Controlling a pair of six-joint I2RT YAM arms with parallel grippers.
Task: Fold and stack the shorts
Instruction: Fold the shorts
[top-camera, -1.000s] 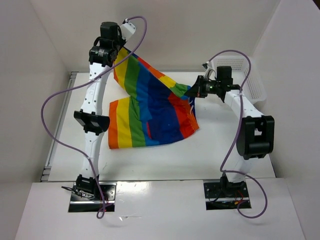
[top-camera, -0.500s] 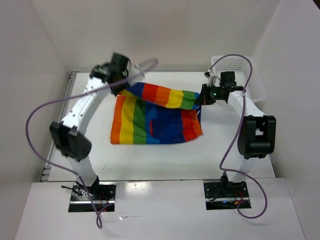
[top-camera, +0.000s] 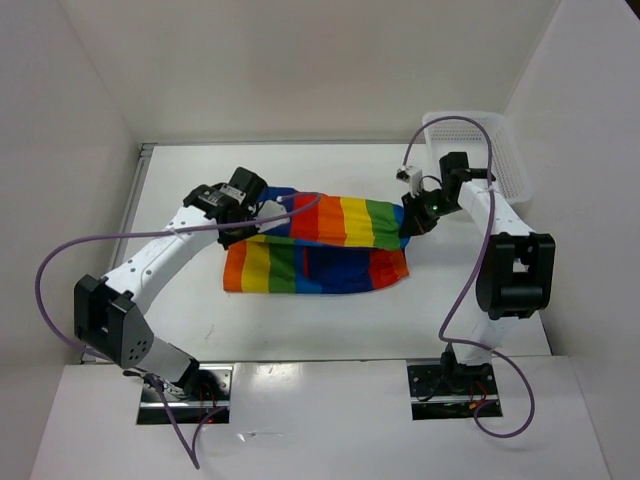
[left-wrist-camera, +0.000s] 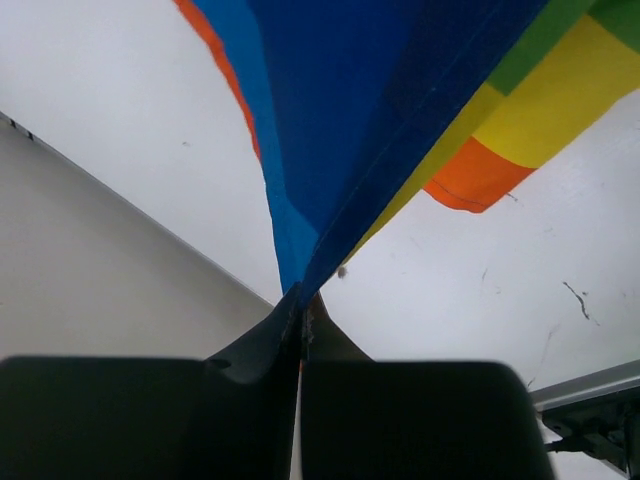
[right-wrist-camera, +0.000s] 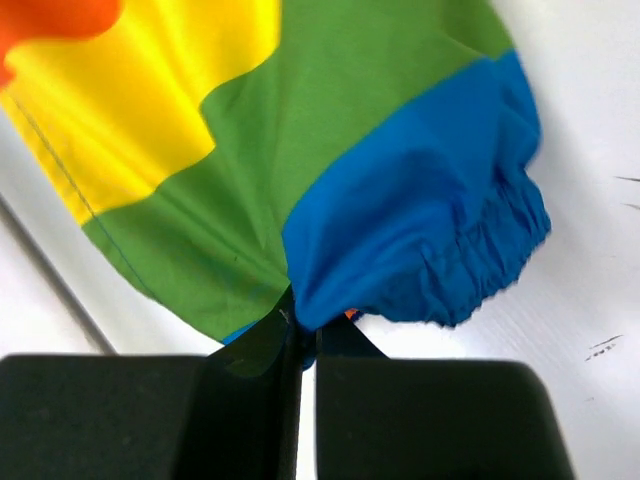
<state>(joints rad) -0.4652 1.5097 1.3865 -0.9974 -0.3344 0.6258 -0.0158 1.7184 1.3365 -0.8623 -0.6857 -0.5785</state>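
Surface: white table (top-camera: 300, 320) with white walls on three sides; the wrist views show a few scuffs.
Shorts (top-camera: 320, 268): mid-table, long axis running left to right. The lower layer lies flat and the upper layer is held up along its near edge.
Left gripper (top-camera: 258, 212): pinched tight on the upper layer's left corner, at a blue hem.
Right gripper (top-camera: 408, 222): pinched tight on the right corner, by the gathered blue elastic.
Relation: the cloth spans between the grippers and lies both farward and nearward of them. Each arm holds its own end.
Next, we judge: draw the held edge toward the near hem, both arms level.
Basket (top-camera: 505, 150): far right, apart from the shorts.
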